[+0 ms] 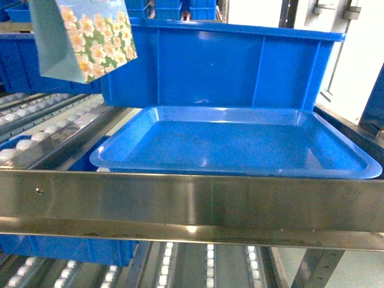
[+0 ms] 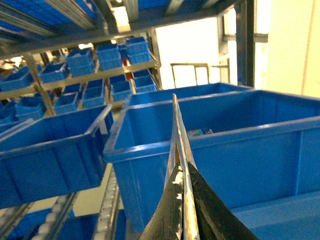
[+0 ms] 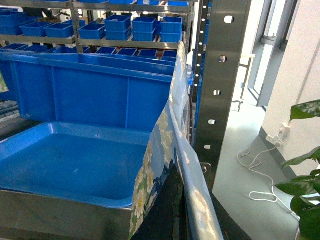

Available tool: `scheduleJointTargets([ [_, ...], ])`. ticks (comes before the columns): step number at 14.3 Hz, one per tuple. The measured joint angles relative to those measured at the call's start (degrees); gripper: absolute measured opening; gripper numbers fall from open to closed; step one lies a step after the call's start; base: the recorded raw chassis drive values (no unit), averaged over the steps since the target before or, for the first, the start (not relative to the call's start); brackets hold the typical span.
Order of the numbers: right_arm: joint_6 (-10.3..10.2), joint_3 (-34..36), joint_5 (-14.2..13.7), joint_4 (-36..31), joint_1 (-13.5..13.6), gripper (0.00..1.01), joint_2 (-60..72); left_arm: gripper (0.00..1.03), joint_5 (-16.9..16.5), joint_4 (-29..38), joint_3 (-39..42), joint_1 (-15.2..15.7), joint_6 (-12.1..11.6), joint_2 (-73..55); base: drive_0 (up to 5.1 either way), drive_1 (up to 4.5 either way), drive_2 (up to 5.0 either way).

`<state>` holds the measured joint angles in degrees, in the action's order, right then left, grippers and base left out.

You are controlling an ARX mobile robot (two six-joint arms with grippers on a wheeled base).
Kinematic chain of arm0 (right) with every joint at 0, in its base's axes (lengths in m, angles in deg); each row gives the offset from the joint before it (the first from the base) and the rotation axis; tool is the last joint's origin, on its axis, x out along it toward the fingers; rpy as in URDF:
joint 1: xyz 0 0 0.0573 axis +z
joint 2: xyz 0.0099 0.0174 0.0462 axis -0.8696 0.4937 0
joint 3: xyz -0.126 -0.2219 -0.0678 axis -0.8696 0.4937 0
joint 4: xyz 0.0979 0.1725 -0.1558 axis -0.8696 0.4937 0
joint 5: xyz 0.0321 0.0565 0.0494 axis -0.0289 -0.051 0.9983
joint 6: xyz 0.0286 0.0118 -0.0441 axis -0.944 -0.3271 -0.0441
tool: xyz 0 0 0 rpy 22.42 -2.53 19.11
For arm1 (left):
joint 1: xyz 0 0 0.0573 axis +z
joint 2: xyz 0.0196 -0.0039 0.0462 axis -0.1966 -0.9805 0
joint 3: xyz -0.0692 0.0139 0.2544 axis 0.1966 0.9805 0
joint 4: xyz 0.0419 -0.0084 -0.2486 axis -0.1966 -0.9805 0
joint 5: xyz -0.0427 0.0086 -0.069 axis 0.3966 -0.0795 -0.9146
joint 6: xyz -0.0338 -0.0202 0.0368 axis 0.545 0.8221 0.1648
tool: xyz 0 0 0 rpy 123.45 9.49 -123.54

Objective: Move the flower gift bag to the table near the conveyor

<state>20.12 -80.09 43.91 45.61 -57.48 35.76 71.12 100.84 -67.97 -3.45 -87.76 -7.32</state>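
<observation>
Left pincer (image 2: 181, 210) pinches one flower gift bag (image 1: 84, 39) high over conveyor (image 1: 42, 129), right pincer (image 3: 172, 212) pinches another (image 3: 167, 150); either thin edge may slip, or snag blue bin (image 1: 234, 66).

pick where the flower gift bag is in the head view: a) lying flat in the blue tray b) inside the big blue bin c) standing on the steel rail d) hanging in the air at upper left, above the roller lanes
d: the flower gift bag hangs at upper left over the white roller lanes, clear of the shallow blue tray, which has nothing in it.
</observation>
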Motion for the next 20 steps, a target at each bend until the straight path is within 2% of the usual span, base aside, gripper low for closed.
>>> scheduleJointTargets([
  [4, -0.09, 0.00, 0.00, 0.02, 0.00, 0.02, 0.00, 0.02, 4.66, -3.37, 11.50, -1.73, -0.26, 14.88, 0.0, 0.00, 0.0],
  [5, -0.09, 0.00, 0.00, 0.00, 0.00, 0.02, 0.00, 0.02, 5.88, -6.25, 13.79, -1.99, 0.04, 18.67, 0.0, 0.00, 0.0],
  [7, -0.09, 0.00, 0.00, 0.00, 0.00, 0.02, 0.00, 0.02, 10.56, -14.67, 19.85, -2.93, 0.39, 31.19, 0.0, 0.00, 0.0],
  [8, -0.09, 0.00, 0.00, 0.00, 0.00, 0.02, 0.00, 0.02, 11.37, -15.91, 20.81, -3.02, 0.39, 34.93, 0.0, 0.00, 0.0],
  [16, -0.09, 0.00, -0.02, 0.00, 0.00, 0.02, 0.00, 0.02, 11.39, -15.52, 20.61, -3.23, 1.20, 34.71, 0.0, 0.00, 0.0],
  [20, -0.09, 0.00, -0.02, 0.02, 0.00, 0.02, -0.02, 0.02, 11.37, -15.54, 20.61, -3.23, 1.22, 34.71, -5.1, 2.37, 2.4],
])
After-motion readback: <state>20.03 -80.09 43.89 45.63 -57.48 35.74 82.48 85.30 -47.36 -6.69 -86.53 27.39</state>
